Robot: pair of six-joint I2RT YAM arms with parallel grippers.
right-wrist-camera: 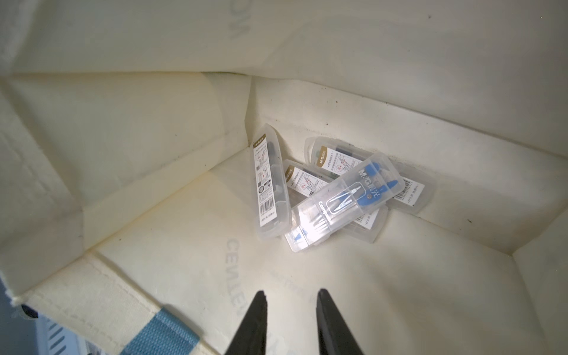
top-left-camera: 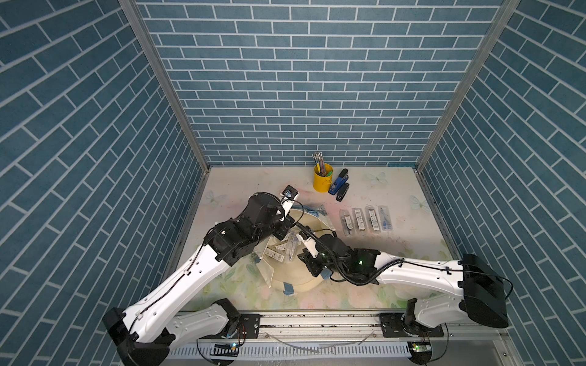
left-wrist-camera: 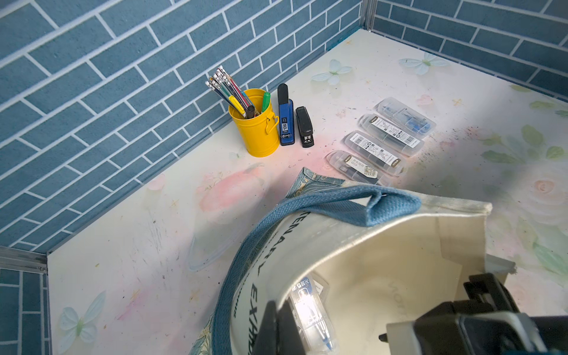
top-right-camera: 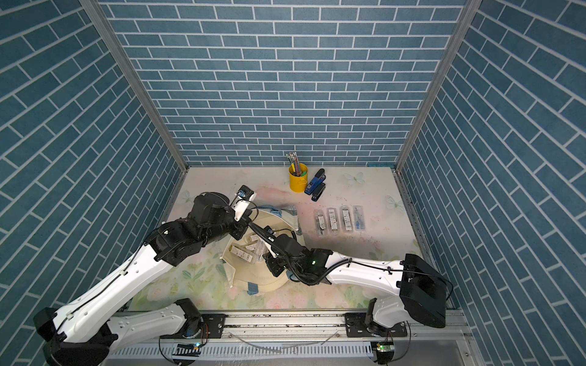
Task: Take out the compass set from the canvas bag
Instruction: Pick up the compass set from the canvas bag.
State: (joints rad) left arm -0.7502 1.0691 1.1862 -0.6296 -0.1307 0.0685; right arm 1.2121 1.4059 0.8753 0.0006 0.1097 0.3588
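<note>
Overhead pair; wrist cameras near canvas bag

**Flower-printed table, bag and stationery on it**

The canvas bag lies on its side directly below the right gripper. Ahead and to that gripper's right, four clear cases lie in a row. Farther ahead stands a yellow pencil cup, with a blue stapler and a black stapler just beside it.

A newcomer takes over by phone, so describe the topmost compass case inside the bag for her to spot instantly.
Find the large cream canvas bag lying open on the floral table. In its bottom corner clear plastic cases are piled; the topmost case lies crosswise over them. Unlike the neighbours with white barcode labels, it shows a blue compass and the printed word Compass.
</note>
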